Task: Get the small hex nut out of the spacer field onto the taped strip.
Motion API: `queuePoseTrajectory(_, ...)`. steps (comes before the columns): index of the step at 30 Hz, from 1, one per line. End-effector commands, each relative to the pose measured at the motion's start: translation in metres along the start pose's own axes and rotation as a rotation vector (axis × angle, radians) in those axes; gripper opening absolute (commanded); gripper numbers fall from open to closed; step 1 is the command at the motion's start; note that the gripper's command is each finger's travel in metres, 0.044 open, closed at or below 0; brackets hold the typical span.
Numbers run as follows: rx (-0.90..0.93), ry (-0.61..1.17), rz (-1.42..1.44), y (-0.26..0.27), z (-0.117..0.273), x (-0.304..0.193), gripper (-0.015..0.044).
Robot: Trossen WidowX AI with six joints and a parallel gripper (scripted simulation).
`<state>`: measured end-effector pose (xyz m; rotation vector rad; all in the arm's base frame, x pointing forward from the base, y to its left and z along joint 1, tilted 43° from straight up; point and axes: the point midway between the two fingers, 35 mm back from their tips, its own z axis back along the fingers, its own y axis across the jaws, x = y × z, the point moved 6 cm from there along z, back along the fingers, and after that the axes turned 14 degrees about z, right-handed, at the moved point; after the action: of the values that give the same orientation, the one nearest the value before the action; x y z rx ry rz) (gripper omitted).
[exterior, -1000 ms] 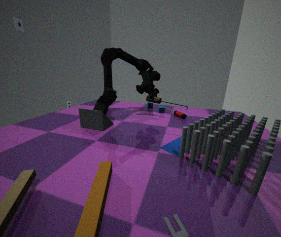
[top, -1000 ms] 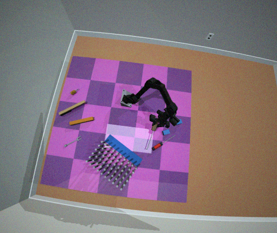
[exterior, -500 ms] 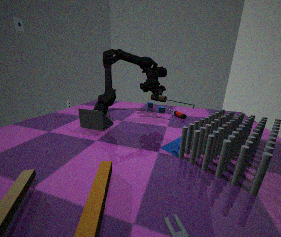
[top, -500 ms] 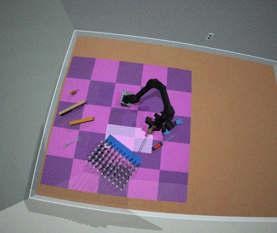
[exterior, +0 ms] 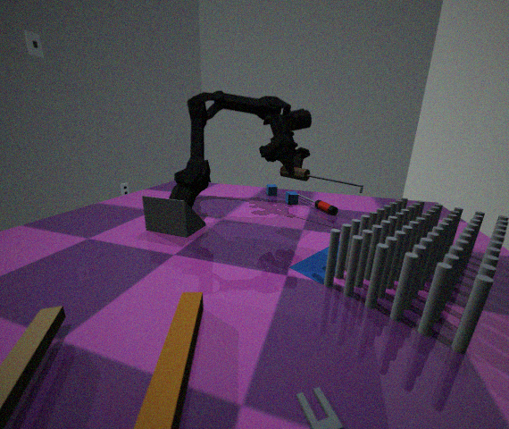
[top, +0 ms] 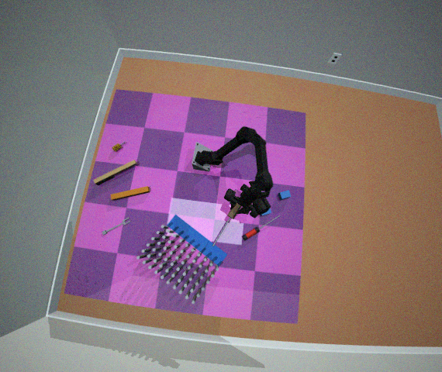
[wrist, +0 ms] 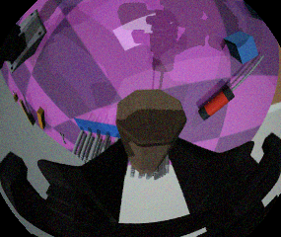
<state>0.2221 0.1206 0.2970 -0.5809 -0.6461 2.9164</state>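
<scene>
My gripper (top: pixel 236 206) (exterior: pixel 294 171) is shut on the brown handle of a hook tool (top: pixel 233 211) (exterior: pixel 301 173) (wrist: pixel 151 116), held above the table. Its thin shaft points toward the spacers and ends in a small bent tip (exterior: pixel 361 189), which hangs in the air; in the top view it overlaps the right part of the blue taped strip (top: pixel 191 235) (exterior: pixel 311 266) (wrist: pixel 97 127). The grey metal spacers (top: pixel 181 264) (exterior: pixel 402 263) (wrist: pixel 88 144) stand upright in rows behind the strip. I cannot make out the hex nut among them.
A red-handled tool (top: pixel 250 233) (exterior: pixel 326 206) (wrist: pixel 216 103) lies right of the strip, near two blue blocks (top: pixel 284 194) (exterior: pixel 271 189). An orange bar (top: pixel 129 193) (exterior: pixel 171 360), a tan bar (top: pixel 115 172) (exterior: pixel 19 365), a grey wrench (top: pixel 115 226) (exterior: pixel 326 422) and a small yellow item (top: pixel 117 147) lie left.
</scene>
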Motion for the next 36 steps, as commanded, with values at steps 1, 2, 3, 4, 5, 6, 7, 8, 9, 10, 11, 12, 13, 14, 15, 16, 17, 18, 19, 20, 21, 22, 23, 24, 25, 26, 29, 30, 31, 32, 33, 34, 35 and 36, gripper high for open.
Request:
queuePoseTrajectory(1,-0.01,0.006,-0.033,0.011,-0.001,-0.01,0.0)
queuePoseTrajectory(2,-0.013,0.007,-0.042,0.013,-0.001,-0.012,0.0)
queuePoseTrajectory(3,-0.017,0.008,-0.05,0.016,-0.001,-0.014,0.0)
queuePoseTrajectory(4,-0.021,0.009,-0.059,0.019,-0.001,-0.017,0.0)
queuePoseTrajectory(5,-0.024,0.011,-0.068,0.022,0.0,-0.019,0.0)
queuePoseTrajectory(6,-0.028,0.013,-0.077,0.025,0.0,-0.021,0.0)
queuePoseTrajectory(7,-0.032,0.014,-0.085,0.027,0.0,-0.023,0.0)
queuePoseTrajectory(8,-0.036,0.016,-0.094,0.03,0.0,-0.025,0.0)
queuePoseTrajectory(9,-0.04,0.019,-0.103,0.033,0.0,-0.027,0.0)
queuePoseTrajectory(10,-0.044,0.021,-0.111,0.036,0.001,-0.029,0.0)
queuePoseTrajectory(11,-0.049,0.023,-0.12,0.039,0.001,-0.031,0.0)
queuePoseTrajectory(12,-0.053,0.026,-0.128,0.042,0.001,-0.033,0.0)
queuePoseTrajectory(13,-0.057,0.029,-0.137,0.045,0.002,-0.035,0.0)
queuePoseTrajectory(14,-0.061,0.032,-0.145,0.049,0.002,-0.037,0.0)
queuePoseTrajectory(15,-0.066,0.035,-0.154,0.052,0.003,-0.039,0.0)
queuePoseTrajectory(16,-0.07,0.038,-0.162,0.055,0.003,-0.041,0.0)
queuePoseTrajectory(17,-0.075,0.042,-0.17,0.058,0.004,-0.043,0.0)
queuePoseTrajectory(18,-0.08,0.046,-0.178,0.061,0.004,-0.045,0.0)
queuePoseTrajectory(19,-0.083,0.049,-0.185,0.064,0.005,-0.046,0.0)
queuePoseTrajectory(20,-0.086,0.051,-0.189,0.066,0.005,-0.047,0.0)
queuePoseTrajectory(21,-0.086,0.051,-0.19,0.066,0.005,-0.047,0.0)
queuePoseTrajectory(22,-0.086,0.051,-0.19,0.066,0.005,-0.047,0.0)
queuePoseTrajectory(23,-0.086,0.051,-0.19,0.065,0.003,-0.047,0.0)
queuePoseTrajectory(24,-0.085,0.05,-0.19,0.064,0.0,-0.046,0.0)
queuePoseTrajectory(25,-0.084,0.05,-0.189,0.063,-0.003,-0.046,0.0)
queuePoseTrajectory(26,-0.083,0.049,-0.189,0.062,-0.008,-0.045,0.0)
queuePoseTrajectory(29,-0.08,0.047,-0.188,0.057,-0.023,-0.041,0.0)
queuePoseTrajectory(30,-0.08,0.046,-0.188,0.055,-0.028,-0.039,0.0)
queuePoseTrajectory(31,-0.079,0.046,-0.187,0.053,-0.033,-0.037,0.0)
queuePoseTrajectory(32,-0.079,0.046,-0.187,0.051,-0.038,-0.035,0.0)
queuePoseTrajectory(33,-0.078,0.046,-0.187,0.049,-0.043,-0.033,0.0)
queuePoseTrajectory(34,-0.078,0.046,-0.187,0.047,-0.048,-0.031,0.0)
queuePoseTrajectory(35,-0.078,0.046,-0.186,0.045,-0.053,-0.029,0.0)
queuePoseTrajectory(36,-0.078,0.046,-0.186,0.044,-0.058,-0.027,0.0)
